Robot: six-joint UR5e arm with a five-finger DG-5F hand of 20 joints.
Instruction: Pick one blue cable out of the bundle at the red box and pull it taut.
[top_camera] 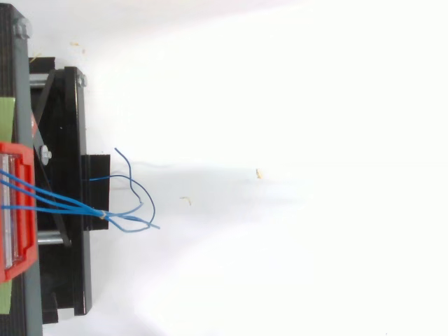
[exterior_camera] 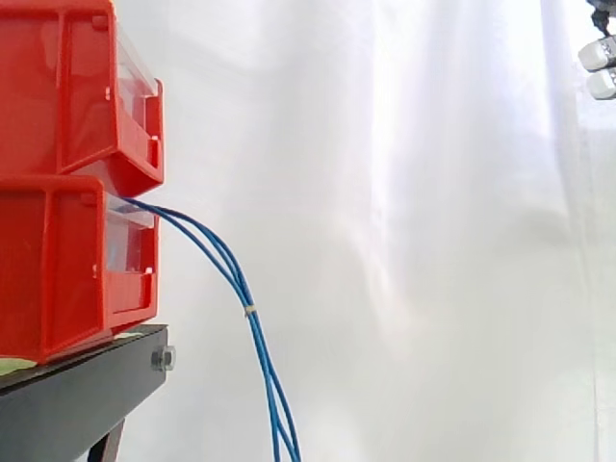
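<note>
Blue cables [exterior_camera: 260,356] leave the lower red bin [exterior_camera: 58,279] of 2 stacked, well apart from the hand [exterior_camera: 599,54], down and to its left. They hang bundled by a pale tie [exterior_camera: 249,310] beside the black stand [exterior_camera: 77,399]. I judge this the approach step, with nothing picked yet. The next move calls for reaching down-left and singling out 1 strand past the tie, where the ends splay. The hand is cut off at the frame corner, so I cannot tell whether it is spread or closed.
</note>
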